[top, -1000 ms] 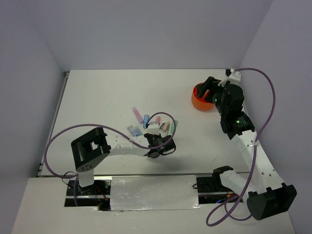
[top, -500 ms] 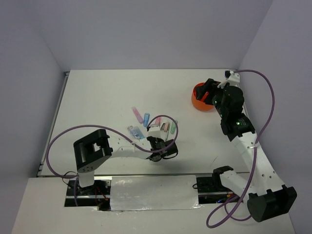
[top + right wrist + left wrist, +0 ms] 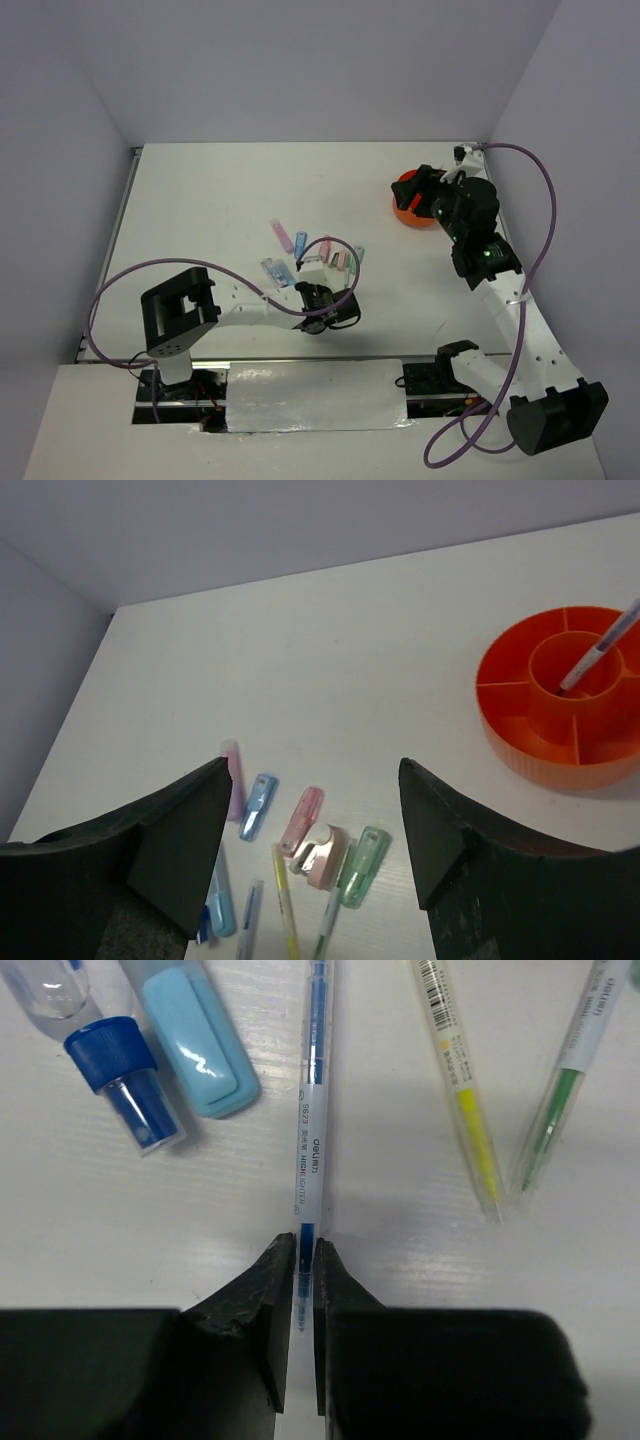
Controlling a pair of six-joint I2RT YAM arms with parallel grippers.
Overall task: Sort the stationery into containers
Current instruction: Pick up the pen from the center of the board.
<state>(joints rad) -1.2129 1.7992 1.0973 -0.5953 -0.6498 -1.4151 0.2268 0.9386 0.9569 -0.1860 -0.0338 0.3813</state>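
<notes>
**Left gripper closes on a pen**

Within the last second the left gripper (image 3: pixel 303 1260) has shifted and now clamps the near end of the blue pen (image 3: pixel 312 1130), which lies flat on the table. The right gripper (image 3: pixel 312 770), jaws wide apart and empty, has eased back from the orange organiser (image 3: pixel 520 735). A lift looks next.

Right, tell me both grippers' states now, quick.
Left gripper: closed on the end of the blue pen, which lies on the table.
Right gripper: open, holding nothing.
</notes>
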